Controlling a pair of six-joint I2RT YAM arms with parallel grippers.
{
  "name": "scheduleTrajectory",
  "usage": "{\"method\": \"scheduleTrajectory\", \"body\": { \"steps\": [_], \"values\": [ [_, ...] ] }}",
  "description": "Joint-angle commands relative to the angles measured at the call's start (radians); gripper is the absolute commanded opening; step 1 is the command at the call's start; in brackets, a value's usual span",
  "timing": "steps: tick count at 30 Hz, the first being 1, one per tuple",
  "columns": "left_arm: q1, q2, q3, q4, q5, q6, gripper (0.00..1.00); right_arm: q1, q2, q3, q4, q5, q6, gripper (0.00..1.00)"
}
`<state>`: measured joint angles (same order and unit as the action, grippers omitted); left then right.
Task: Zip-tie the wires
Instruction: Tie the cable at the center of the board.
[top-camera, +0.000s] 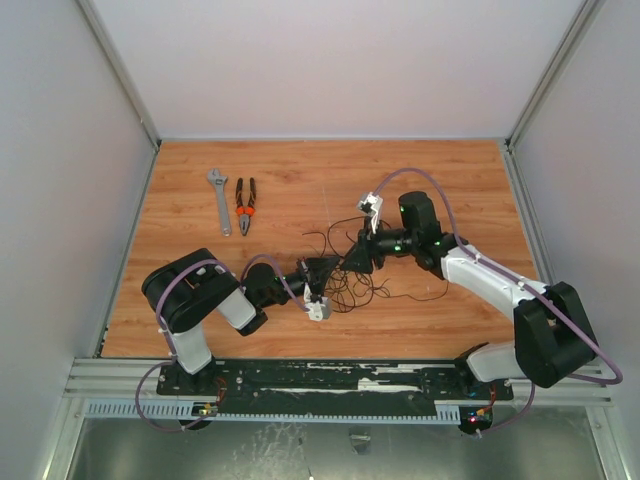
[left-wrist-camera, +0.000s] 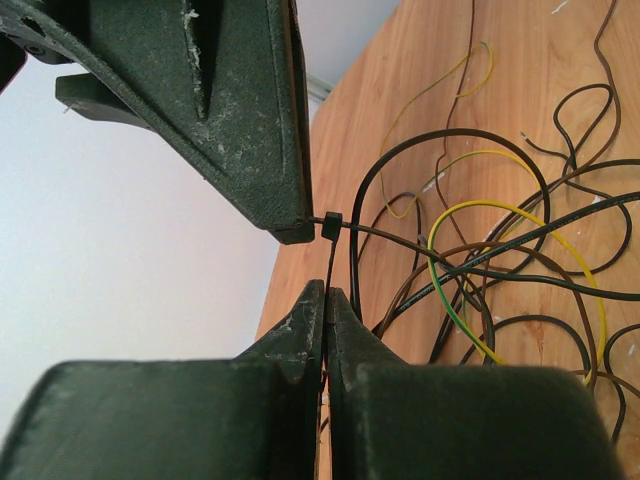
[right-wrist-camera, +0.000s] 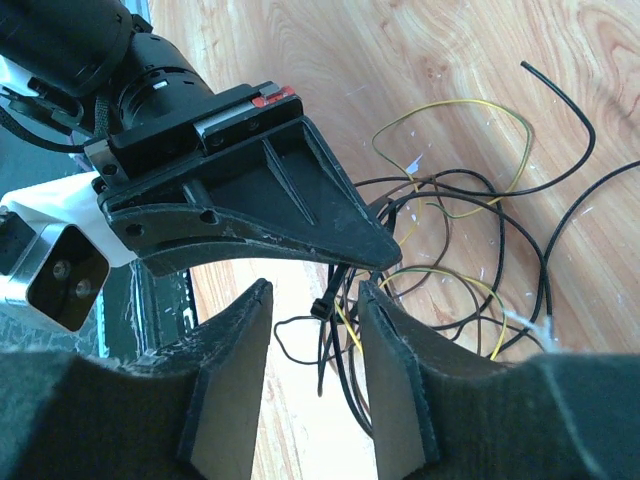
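From above, the left pincer (top-camera: 328, 270) and right pincer (top-camera: 348, 262) meet over the wires (top-camera: 352, 288) mid-worktop (top-camera: 300, 170).

Left wrist view: the left pincer is clamped on the zip tie (left-wrist-camera: 332, 224) tail.

Right wrist view: the right pincer (right-wrist-camera: 315, 288) stands apart, with the tie's head between its fingers. It should probably close squarely on the head, catching no strand.

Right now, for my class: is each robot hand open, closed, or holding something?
Left hand: closed, pinching the zip tie.
Right hand: open, jaws apart on either side of the zip tie's head, not gripping it.
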<state>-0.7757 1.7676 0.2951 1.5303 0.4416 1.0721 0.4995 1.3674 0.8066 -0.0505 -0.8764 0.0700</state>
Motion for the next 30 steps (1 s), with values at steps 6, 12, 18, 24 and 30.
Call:
{"method": "scheduleTrajectory", "body": {
  "steps": [6, 12, 18, 24, 30],
  "values": [
    [0.001, 0.005, 0.0, 0.234, 0.002, -0.003, 0.0, 0.015, 0.012, 0.037, -0.004, 0.011, -0.021, 0.4],
    [0.002, 0.007, 0.001, 0.235, 0.002, -0.005, 0.0, 0.014, 0.013, 0.037, -0.014, 0.022, -0.028, 0.4],
    [0.001, 0.007, 0.001, 0.236, 0.002, -0.007, 0.0, 0.015, 0.015, 0.037, -0.015, 0.018, -0.03, 0.38],
    [0.0, 0.007, 0.001, 0.238, 0.0, -0.009, 0.0, 0.017, 0.016, 0.033, -0.018, 0.018, -0.033, 0.37],
    [0.001, 0.009, 0.001, 0.24, 0.001, -0.008, 0.0, 0.015, 0.016, 0.034, -0.018, 0.015, -0.031, 0.34]
  ]
}}
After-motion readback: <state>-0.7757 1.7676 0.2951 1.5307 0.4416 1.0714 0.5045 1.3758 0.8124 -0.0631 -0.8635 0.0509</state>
